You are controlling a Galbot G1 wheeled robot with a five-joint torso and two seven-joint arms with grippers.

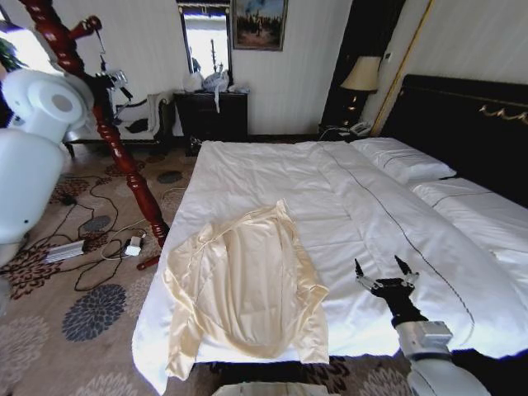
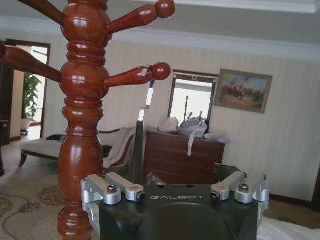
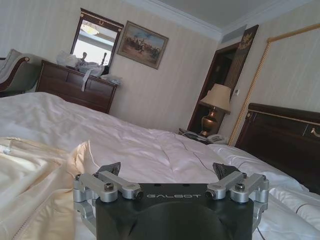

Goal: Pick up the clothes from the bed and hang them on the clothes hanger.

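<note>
Stand (image 1: pixel 107 136) first, on your far left: the dark-red wooden post rises from the carpet beside the bed's (image 1: pixel 346 198) left edge. Your left arm is raised up there, its gripper (image 2: pixel 176 190) close to the post's pegs; its fingers are spread apart with nothing between them. A thin hanger (image 1: pixel 106 62) dangles from a peg near the stand's top. Move right and you see the top (image 1: pixel 243 285) lying spread flat on the white duvet, near the bed's foot and toward its left side, collar pointing up the bed. Right of it, well apart from the cloth, your right gripper (image 1: pixel 385 271) hovers low over the duvet, fingers (image 1: pixel 359 270) wide open and empty. Pillows (image 1: pixel 404 158) and the dark headboard (image 1: pixel 470 124) sit far right.
</note>
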